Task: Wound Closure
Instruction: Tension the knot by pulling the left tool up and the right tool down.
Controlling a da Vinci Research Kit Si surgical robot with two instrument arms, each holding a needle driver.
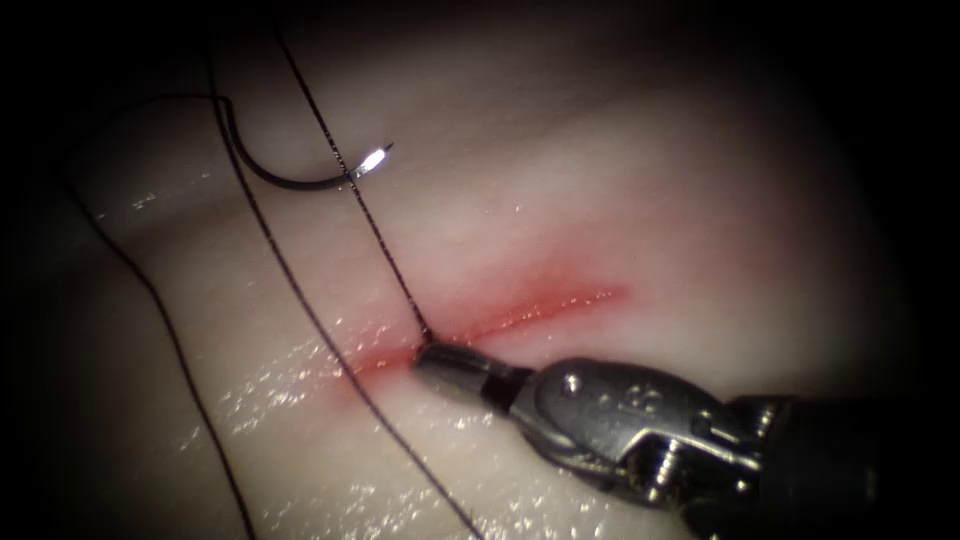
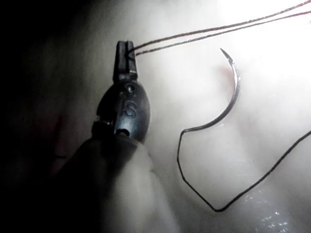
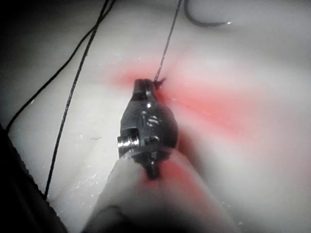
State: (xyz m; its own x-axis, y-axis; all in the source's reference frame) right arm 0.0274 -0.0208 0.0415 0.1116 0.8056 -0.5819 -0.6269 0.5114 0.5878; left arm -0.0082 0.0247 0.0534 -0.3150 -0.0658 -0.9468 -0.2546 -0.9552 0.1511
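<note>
Needle [image 1: 300, 178] lies free on tissue [image 1: 620, 180], well apart from right tool [image 1: 425, 358].

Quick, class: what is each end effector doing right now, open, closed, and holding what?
Left end effector: closed on the thread; the needle lies free on the tissue.
Right end effector: closed, tip at the cut where the thread enters.

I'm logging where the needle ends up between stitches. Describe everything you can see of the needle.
The needle is a thin, dark, curved piece of metal with a bright glint at its sharp tip. It lies free on the tissue, left of the cut and away from it, held by neither tool and not in the tissue. The thread trails from its blunt end, and another strand crosses it near the tip. In the left wrist view it shows its full arc.
</note>
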